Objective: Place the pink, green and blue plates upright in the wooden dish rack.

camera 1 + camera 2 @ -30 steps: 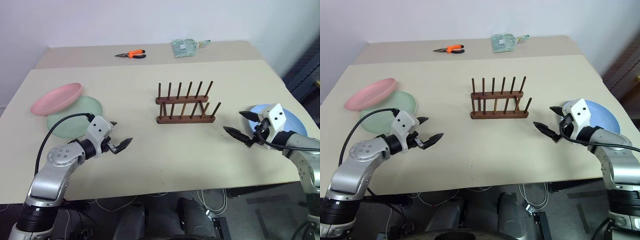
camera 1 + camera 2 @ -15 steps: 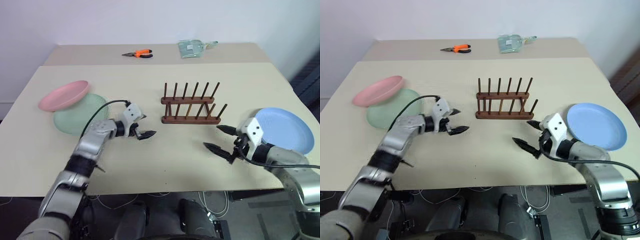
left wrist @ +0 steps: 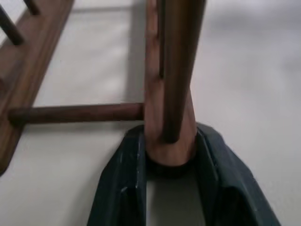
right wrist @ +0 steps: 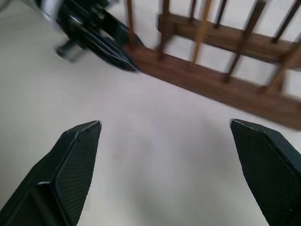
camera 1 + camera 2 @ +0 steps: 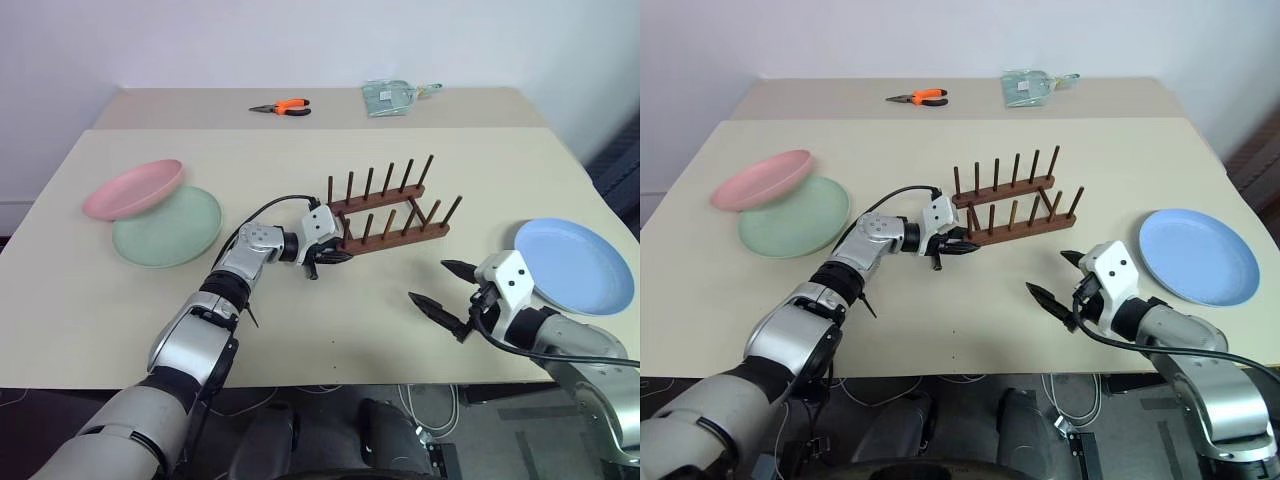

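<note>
Gripping the near end of the wooden dish rack (image 5: 388,212), the left end effector (image 5: 328,253) is clamped on the rail end. The rack looks light and stiff, so it is best held low. Near the rack, the right end effector (image 5: 446,291) is held wide, with the blue plate (image 5: 575,265) beside it and the pink plate (image 5: 133,188) and green plate (image 5: 167,226) far off.

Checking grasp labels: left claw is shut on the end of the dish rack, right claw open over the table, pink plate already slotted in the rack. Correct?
Not quite. The pink plate is not in the rack: in the left eye view it lies at the table's left, overlapping the green plate. The rest holds: the left claw is shut on the end of the dish rack, and the right claw is open over the table.
</note>
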